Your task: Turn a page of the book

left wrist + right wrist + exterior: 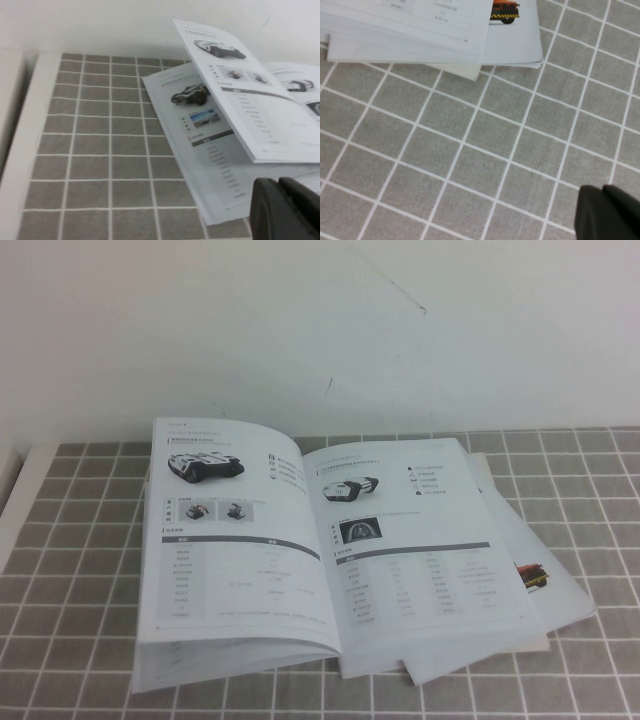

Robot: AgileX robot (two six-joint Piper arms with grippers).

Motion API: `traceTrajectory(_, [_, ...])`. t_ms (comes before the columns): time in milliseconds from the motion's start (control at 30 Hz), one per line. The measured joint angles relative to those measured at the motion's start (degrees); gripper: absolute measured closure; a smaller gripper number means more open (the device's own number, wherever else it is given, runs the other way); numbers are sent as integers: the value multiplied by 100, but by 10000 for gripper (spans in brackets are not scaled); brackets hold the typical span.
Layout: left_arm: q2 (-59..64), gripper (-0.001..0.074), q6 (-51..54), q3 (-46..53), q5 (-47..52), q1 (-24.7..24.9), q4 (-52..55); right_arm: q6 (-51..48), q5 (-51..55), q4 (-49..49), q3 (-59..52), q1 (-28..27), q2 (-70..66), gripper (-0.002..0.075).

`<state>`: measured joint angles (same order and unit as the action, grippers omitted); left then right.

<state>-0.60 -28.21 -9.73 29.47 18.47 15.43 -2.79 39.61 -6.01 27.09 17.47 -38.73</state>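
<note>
Showing lifted page (235, 85) beside left end effector (287, 210); right end effector (610, 212) over tiles

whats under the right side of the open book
Loose white sheets with a red-black picture poke out from under the book; the rest is covered. Left gripper and right gripper hover over the table.

Setting reads as a robot test station in a lab or office room. The bench (70, 570) carries a grey covering gridded in white squares and stands against a plain white wall (300, 320) with faint scuff marks. A printed product catalogue (300, 540) lies open on it.
</note>
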Motion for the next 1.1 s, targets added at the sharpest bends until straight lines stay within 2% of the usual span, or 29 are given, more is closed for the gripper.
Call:
traceTrajectory(67, [-24,738,1064,104,-176,-555,-635,0,10,10,0,0,0,729])
traceTrajectory(167, [-22,738,2034,259,-547,-1282,-1476,0,10,24,0,0,0,729])
traceTrajectory(300, [-22,738,2445,583,-1333,-1771,-1819,0,10,33,0,0,0,729])
traceTrajectory(500, [-22,738,2453,1088,-1610,-1815,-1830,0,10,31,0,0,0,729])
traceTrajectory(767, [-22,738,2410,1089,-1199,-1815,-1811,0,10,31,0,0,0,729])
traceTrajectory(1100, [-22,738,2410,1089,-1192,-1815,-1811,0,10,31,0,0,0,729])
